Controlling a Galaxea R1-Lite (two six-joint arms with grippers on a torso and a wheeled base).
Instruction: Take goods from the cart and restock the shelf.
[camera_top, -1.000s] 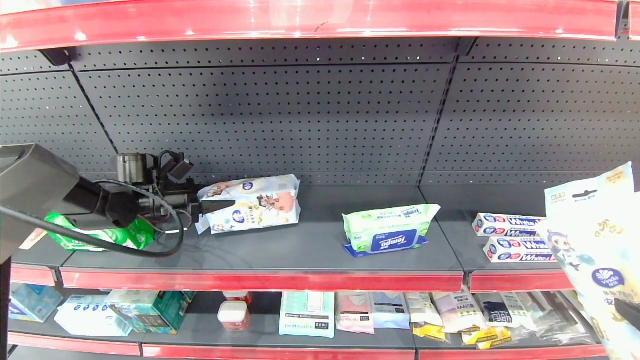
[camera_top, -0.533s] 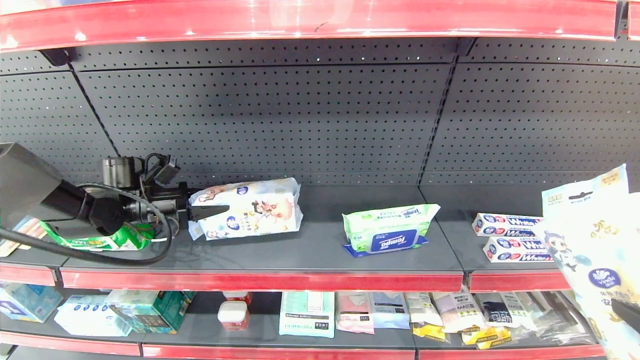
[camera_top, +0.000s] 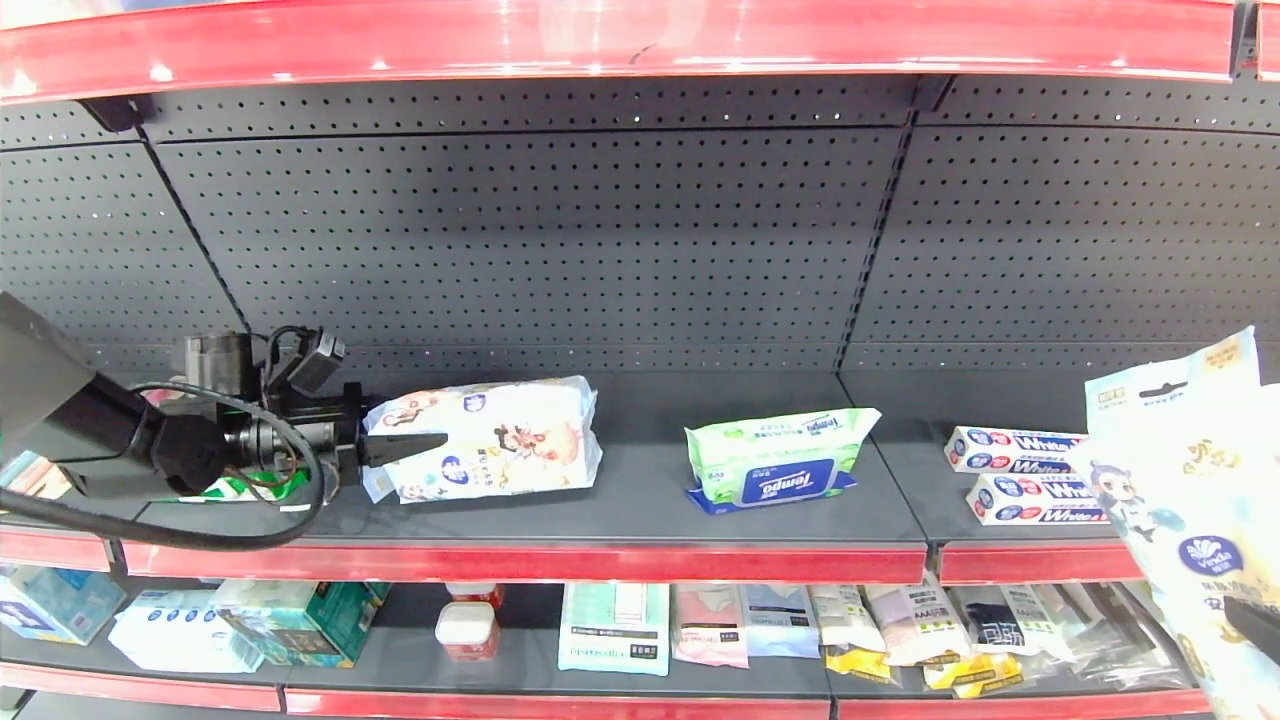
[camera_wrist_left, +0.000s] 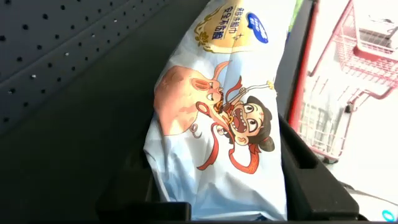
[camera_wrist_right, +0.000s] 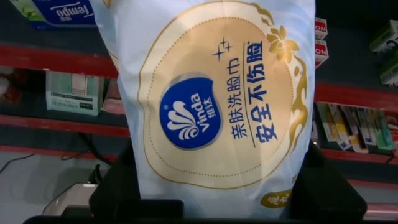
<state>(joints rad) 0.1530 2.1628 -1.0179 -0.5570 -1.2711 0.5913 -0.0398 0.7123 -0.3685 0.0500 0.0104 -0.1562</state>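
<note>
1. Grey metal shelf (camera_top: 640, 505), head view: a green pack (camera_top: 775, 465) lies near the middle of its board. Left of the green pack and apart from it is the cartoon pack (camera_top: 495, 438), lying lengthwise. Whether it rests on the board or hangs just above it cannot be told. The left gripper (camera_top: 405, 445) clasps the end farthest from the green pack, with one dark finger across the front face. Right of the green pack, past the toothpaste boxes (camera_top: 1025, 470), the bag (camera_top: 1185, 480) is upright in front of the shelf and off the board. The right gripper (camera_top: 1255, 620) has its lower end.
2. Left wrist view: the cartoon pack (camera_wrist_left: 224, 118) sits between the two dark fingers (camera_wrist_left: 308, 174) of the left gripper (camera_wrist_left: 217, 180), which press on both its sides. A red wire cart (camera_wrist_left: 354, 81) stands beyond the shelf edge.
3. Right wrist view: the bag (camera_wrist_right: 217, 106) is pinched between the fingers (camera_wrist_right: 323, 186) of the right gripper (camera_wrist_right: 217, 190). The green pack (camera_wrist_right: 59, 11) is behind the bag.
</note>
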